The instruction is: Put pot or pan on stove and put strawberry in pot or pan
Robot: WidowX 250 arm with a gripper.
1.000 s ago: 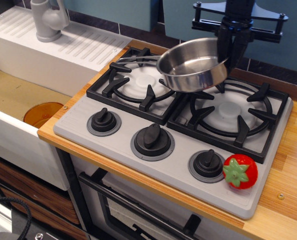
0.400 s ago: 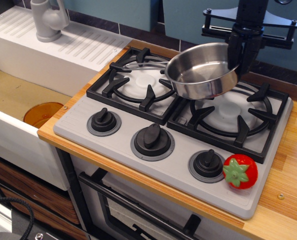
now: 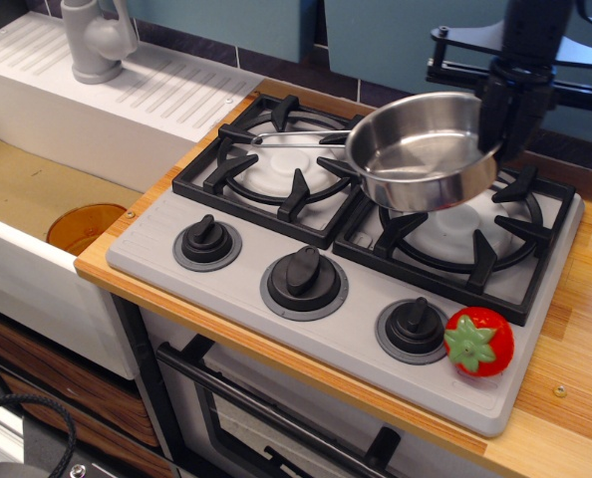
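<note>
A shiny steel pan (image 3: 421,149) with a thin wire handle pointing left hangs tilted just above the right burner of the grey two-burner stove (image 3: 226,269). My black gripper (image 3: 503,115) is shut on the pan's right rim and holds it off the black grates. A red toy strawberry (image 3: 480,341) with a green cap sits on the stove's front right corner, beside the right knob (image 3: 413,327).
A white sink unit with a grey faucet (image 3: 95,38) stands at the left. An orange round dish (image 3: 85,227) lies in the sink basin. Wooden counter (image 3: 575,339) runs along the stove's right side. An oven door sits below the stove front.
My gripper has carried the pan to the right, from between the two burners to above the right burner. The strawberry has not moved.
</note>
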